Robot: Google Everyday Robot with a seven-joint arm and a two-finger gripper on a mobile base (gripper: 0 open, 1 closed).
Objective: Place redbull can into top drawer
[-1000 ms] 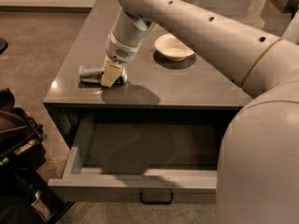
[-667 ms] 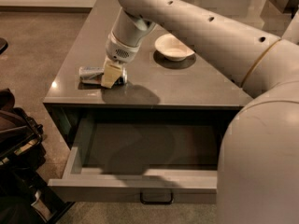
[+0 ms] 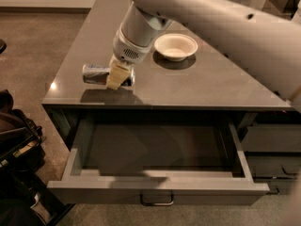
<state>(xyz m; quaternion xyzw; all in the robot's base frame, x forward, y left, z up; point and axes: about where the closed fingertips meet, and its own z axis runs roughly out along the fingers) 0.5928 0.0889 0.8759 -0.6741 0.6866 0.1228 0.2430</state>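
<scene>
Small visible change over the last second: gripper (image 3: 118, 76) sits a little higher and the can (image 3: 94, 74) has risen with it. My read: grasp is closing or just settled, and lift has started.

Fingers (image 3: 114, 79) are narrow, straddling the can near one end. The near pad lies across the can's front face, so it looks clamped. The can is on its side just above the table (image 3: 202, 86), most of its length sticking out camera-left of the fingers.

Arm (image 3: 211, 18) comes in from the upper right, wrist angled down and toward the camera, fingers pointing at the tabletop.

Drawer (image 3: 155, 185) is pulled fully open, below the fingers and nearer the camera, with nothing in it. Bowl (image 3: 176, 46) is beyond the fingers, well apart.

Next move needs a lift clear of the table edge, then forward and down into the drawer.
</scene>
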